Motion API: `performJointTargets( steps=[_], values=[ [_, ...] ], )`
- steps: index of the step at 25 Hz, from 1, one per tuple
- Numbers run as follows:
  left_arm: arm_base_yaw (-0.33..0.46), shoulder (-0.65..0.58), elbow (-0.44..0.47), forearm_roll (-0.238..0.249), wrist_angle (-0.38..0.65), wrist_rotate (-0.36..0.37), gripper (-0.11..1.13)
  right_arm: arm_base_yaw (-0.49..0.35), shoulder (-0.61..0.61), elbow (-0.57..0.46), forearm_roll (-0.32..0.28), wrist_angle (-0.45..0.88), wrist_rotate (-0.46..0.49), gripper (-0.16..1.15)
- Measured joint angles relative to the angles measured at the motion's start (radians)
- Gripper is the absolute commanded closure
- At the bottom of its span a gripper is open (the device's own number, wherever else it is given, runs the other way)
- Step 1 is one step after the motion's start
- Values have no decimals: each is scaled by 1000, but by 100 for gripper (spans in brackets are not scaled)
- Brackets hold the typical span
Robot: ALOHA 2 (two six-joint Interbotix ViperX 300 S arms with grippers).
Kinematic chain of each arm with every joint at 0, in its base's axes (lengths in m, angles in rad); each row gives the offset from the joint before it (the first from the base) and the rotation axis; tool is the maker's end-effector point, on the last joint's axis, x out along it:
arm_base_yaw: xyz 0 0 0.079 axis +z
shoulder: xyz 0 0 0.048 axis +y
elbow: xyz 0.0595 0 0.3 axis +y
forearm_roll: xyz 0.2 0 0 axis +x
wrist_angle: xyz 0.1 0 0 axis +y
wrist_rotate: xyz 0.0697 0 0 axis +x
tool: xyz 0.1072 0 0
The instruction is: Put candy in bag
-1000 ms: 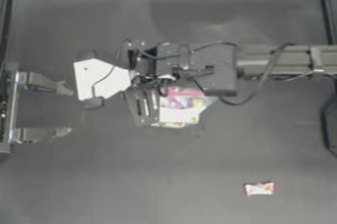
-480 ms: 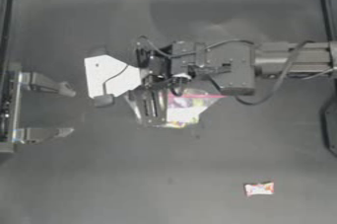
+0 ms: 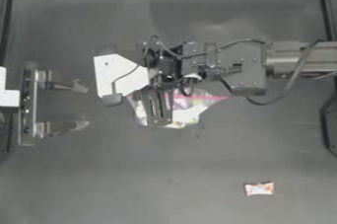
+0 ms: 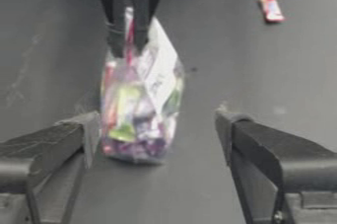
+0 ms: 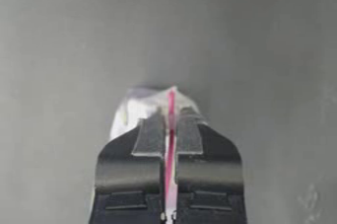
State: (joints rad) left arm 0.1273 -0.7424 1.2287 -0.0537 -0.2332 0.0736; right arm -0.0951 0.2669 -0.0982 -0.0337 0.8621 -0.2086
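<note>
Well out from every edge, the bag [image 3: 176, 107] hangs near the middle of the dark surface [image 3: 79, 178], gripped by the right claw [image 3: 156, 105], whose arm reaches in from the right side. The right wrist view shows this claw's two jaws pressed together on the pink-red seal strip [image 5: 171, 119] at the bag's mouth. From the left wrist view the bag [image 4: 139, 104] hangs upright below those jaws, its colourful contents gathered toward its lower end; whether that end touches the surface cannot be told.

Left of the bag, the left claw [image 3: 80, 105] sits near the left edge with its jaws spread wide and nothing between them; bare surface separates it from the bag. A white plate-like part [image 3: 117, 74] on the right arm's wrist lies just left of the bag's top.

One candy [image 3: 258, 188] lies flat on the surface toward the near right, well apart from the bag and from both claws, with bare surface all around it. The left wrist view shows it [image 4: 270, 9] beyond the bag, off to one side.

Counted: one bag, one loose candy, two claws.
</note>
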Motion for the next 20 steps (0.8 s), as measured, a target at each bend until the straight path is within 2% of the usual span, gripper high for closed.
performJointTargets(
  steps=[8,20],
  values=[
    [40,117,-26,-28,-55,3,3,0,0,6,0,-18,0,92],
    [66,288,-91,-29,-140,8,5,0,0,9,3,-35,0,92]
  ],
)
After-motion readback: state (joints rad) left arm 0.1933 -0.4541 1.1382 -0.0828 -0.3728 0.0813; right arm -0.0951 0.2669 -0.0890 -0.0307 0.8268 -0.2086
